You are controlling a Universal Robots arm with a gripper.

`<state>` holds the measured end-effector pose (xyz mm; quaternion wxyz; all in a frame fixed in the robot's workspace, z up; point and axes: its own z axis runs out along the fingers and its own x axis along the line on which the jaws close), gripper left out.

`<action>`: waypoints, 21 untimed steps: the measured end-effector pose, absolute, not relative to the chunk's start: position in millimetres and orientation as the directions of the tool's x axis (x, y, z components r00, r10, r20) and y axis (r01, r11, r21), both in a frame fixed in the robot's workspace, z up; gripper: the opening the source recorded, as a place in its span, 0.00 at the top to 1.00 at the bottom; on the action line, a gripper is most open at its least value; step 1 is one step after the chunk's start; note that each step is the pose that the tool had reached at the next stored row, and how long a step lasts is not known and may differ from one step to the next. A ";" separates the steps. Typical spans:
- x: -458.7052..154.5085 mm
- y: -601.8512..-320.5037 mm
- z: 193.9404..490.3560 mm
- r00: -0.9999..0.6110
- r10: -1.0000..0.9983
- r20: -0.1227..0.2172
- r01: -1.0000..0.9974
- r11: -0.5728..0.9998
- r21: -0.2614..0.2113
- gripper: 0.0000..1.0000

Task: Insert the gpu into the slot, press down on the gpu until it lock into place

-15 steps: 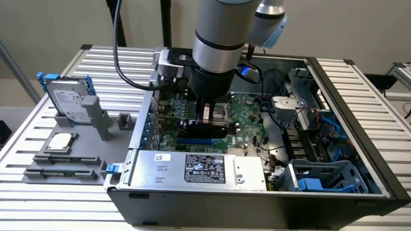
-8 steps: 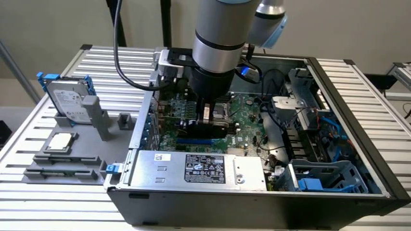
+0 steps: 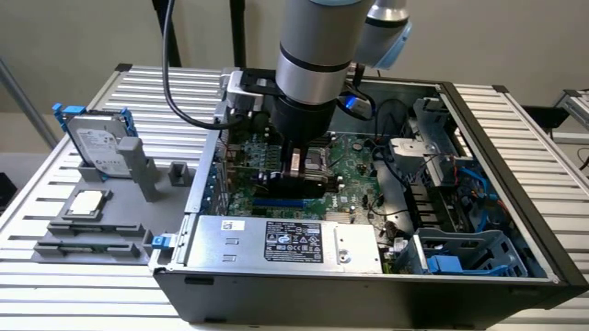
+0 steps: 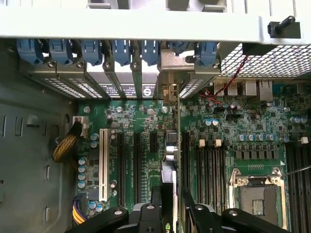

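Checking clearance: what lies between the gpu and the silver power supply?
The blue slot, seen in the exterior view, between gpu and power supply.

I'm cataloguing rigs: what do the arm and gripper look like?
The arm is a silver-grey cylinder with a black band and a pale blue joint cap. A black cable loops to its wrist. The gripper is black, with silver bolt heads.

Backed by a plain cream wall [image 3: 74, 34], softly and evenly lit. Topped with ribbed silver aluminium slats across the bench [image 3: 55, 303]. Crossed at the exterior view's left by a slanted grey metal bar [image 3: 21, 103], above a pale strip of floor [image 3: 16, 162]. Flanked at the exterior view's right by another aluminium frame [image 3: 575, 110], near the wall.
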<state>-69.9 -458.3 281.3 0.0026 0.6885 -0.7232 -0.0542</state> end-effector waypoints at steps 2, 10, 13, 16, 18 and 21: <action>-70.0 -458.3 281.1 -0.061 -0.996 -0.071 -0.995 0.055 0.082 0.74; -70.5 -458.3 277.5 -0.063 -0.995 -0.071 -0.995 0.057 0.082 0.74; -70.6 -458.3 275.6 -0.062 -0.996 -0.071 -0.995 0.056 0.082 0.74; -70.6 -458.3 274.5 -0.053 -0.996 -0.071 -0.996 0.047 0.082 0.74; -70.6 -458.2 273.9 -0.041 -0.997 -0.071 -0.996 0.035 0.082 0.74; -70.6 -458.0 273.3 -0.026 -0.997 -0.071 -0.996 0.020 0.082 0.74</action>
